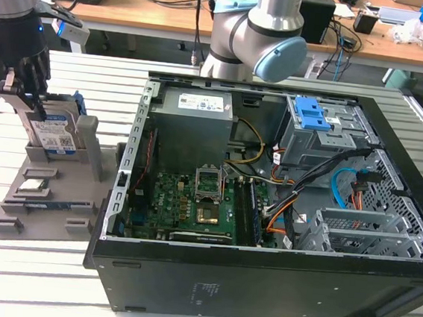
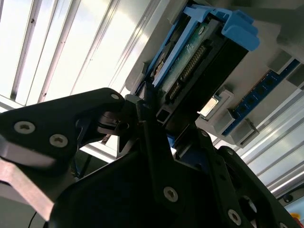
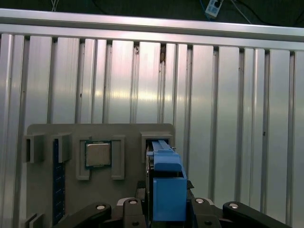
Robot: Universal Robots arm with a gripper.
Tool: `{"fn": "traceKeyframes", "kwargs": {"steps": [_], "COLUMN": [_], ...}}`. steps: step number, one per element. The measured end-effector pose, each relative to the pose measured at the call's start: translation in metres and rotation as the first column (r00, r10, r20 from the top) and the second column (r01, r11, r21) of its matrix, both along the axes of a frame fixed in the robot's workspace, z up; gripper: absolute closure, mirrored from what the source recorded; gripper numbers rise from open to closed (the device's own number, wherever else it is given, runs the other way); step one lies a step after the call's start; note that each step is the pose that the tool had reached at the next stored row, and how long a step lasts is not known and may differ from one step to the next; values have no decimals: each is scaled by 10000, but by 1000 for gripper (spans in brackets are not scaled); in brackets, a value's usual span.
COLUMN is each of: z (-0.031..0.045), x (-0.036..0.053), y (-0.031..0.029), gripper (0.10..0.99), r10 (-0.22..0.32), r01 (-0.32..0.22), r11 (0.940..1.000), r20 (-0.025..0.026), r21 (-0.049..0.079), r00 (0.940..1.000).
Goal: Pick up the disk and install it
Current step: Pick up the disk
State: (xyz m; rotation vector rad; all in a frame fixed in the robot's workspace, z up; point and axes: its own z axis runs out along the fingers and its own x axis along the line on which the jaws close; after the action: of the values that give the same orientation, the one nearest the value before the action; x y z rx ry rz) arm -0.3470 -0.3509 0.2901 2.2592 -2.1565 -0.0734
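The claw (image 1: 38, 108) stands at the exterior view's left, over a grey parts holder (image 1: 42, 206) that lies on the ribbed metal table (image 1: 42, 284). Its fingers (image 2: 148, 102) are closed on the disk (image 1: 52, 137), one against each flat face near the top edge. The disk stands upright on its edge in a slot at the far end of the holder, label side towards the exterior camera, with its blue bracket (image 3: 166, 185) running up between the claw's two sides in the first wrist view. A square chip (image 3: 98, 154) sits in a pocket of the holder just beside the disk's slot. The open computer case (image 1: 259, 283) lies right beside the holder, towards the exterior view's right, with a blue-tabbed metal cage (image 1: 311, 116) in its far corner.
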Motion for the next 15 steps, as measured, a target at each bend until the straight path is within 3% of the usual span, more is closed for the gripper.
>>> {"fn": "traceKeyframes", "kwargs": {"steps": [8, 15], "z": [7, 128], "x": [1, 2], "y": [1, 3], "gripper": [718, 718], "r10": [0, 1], "r01": [0, -1], "r11": [10000, 10000], "r20": [4, 0], "r21": [1, -1], "r00": [10000, 10000]}}
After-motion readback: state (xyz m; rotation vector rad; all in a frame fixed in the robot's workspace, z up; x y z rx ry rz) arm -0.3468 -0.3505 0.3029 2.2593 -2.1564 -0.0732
